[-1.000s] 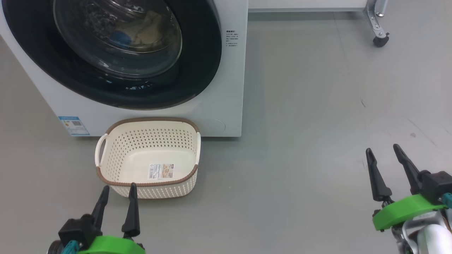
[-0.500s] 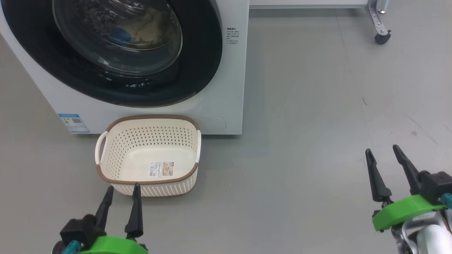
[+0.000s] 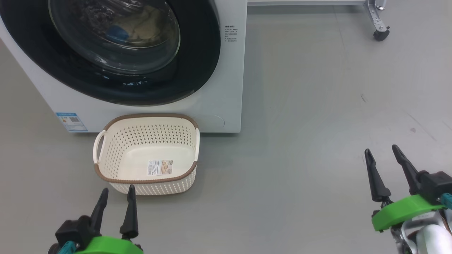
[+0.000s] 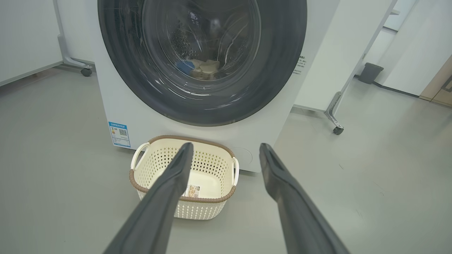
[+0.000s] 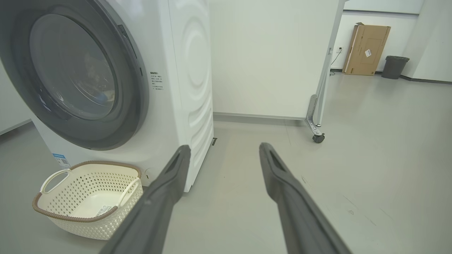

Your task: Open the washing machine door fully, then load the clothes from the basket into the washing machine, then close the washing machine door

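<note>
Head view: the washing machine door [image 3: 197, 70] sits flush in the white front of the washing machine [image 3: 229, 88]. Its wide black rim is glossy and its clear glass bowl bulges. Behind the glass the clothes [image 3: 141, 24] lie crumpled, pale yellow with a blue patch. The basket [image 3: 148, 116] stands on the grey floor [image 3: 300, 141] just before the machine's foot, empty but for a label [image 3: 160, 167]. Opening, loading and closing all look done, and nothing seems left. The left end effector [image 3: 118, 189] is spread wide and holds nothing, near the basket's front wall. The right end effector [image 3: 381, 149], equally wide and empty, is well apart over bare floor.

Left wrist view: the clothes form a soft heap low in the perforated steel drum. The basket is cream perforated plastic with a brown rim.

Right wrist view: the machine's side panel is smooth white with moulded ridges.
</note>
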`<state>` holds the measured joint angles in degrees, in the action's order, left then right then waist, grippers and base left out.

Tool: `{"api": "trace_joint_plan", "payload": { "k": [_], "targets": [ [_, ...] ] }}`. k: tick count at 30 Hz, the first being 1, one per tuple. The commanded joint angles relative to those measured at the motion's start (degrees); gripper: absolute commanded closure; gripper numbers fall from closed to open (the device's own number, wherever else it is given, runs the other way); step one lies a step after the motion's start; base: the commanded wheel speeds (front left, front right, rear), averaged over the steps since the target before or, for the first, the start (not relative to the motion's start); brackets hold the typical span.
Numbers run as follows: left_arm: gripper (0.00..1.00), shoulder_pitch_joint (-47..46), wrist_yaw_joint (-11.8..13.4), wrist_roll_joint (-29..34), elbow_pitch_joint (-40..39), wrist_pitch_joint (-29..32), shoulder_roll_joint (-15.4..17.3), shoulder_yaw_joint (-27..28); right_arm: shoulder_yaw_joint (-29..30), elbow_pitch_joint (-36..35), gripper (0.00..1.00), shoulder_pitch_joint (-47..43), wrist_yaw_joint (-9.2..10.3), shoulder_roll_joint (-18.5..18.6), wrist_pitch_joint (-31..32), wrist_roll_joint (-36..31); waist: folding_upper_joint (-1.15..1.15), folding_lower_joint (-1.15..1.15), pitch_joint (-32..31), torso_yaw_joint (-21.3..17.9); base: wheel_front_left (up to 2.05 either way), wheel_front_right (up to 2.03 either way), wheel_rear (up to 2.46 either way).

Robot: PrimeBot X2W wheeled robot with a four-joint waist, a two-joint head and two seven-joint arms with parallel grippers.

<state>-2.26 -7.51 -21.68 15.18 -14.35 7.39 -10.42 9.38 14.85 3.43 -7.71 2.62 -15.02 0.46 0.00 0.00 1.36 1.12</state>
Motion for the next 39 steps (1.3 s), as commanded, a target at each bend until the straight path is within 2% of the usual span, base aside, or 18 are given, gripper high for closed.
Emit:
{"api": "trace_joint_plan", "payload": {
  "k": [1,4,5,11,39],
  "targets": [
    [0.00,-2.2,0.0,0.0,-1.4,-0.6,0.8,2.5,-1.4,-1.9,0.00,1.8,0.22,0.3,0.0,0.1,0.00,0.00,0.0,0.0,0.00,0.00,0.00],
    [0.00,-2.1,0.0,-0.2,-1.2,-0.6,0.6,3.1,-1.6,-1.9,0.00,1.8,0.22,0.3,0.0,0.1,0.00,0.00,0.0,-0.1,0.00,0.00,0.00],
    [1.00,0.0,0.0,0.0,0.2,0.0,-0.1,0.9,-0.2,0.0,1.00,0.0,0.00,0.0,0.0,0.0,0.00,0.00,0.0,-0.1,0.00,0.00,0.00],
    [1.00,0.9,0.0,-0.9,2.8,0.5,-0.8,0.6,-0.1,3.2,1.00,-0.7,0.00,-0.4,0.5,1.0,0.00,0.00,0.0,-0.1,0.00,0.00,0.00],
    [1.00,-0.2,0.0,-17.6,1.9,5.0,-1.4,4.1,-1.0,2.0,1.00,-0.2,0.05,-0.2,5.3,22.5,0.00,0.00,-0.2,-0.3,0.00,0.00,0.00]
  ]
}}
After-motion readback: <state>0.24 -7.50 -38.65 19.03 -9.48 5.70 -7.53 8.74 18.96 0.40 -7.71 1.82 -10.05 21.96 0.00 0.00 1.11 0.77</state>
